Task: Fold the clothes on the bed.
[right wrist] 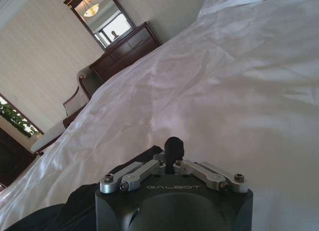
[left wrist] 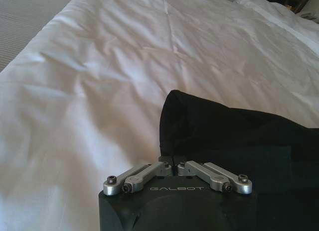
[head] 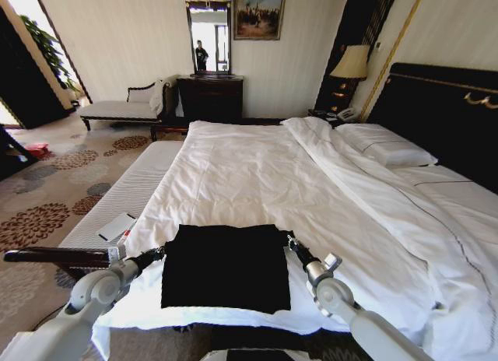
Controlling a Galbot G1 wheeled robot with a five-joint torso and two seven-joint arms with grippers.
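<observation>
Hotel-style bedroom: large bed, dark headboard, bedside lamp, dresser mirror.

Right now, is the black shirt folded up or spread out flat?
Folded. The shirt lies on the bed as a neat rectangle, short bits of cloth sticking out at both sides. The left gripper and right gripper pinch its far corners.

Matt black cloth T-shirt

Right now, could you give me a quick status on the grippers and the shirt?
Left gripper shut on black T-shirt, left edge. Right gripper shut on its right edge. Shirt folded, lying on bed near foot. Nothing in the way.
</observation>
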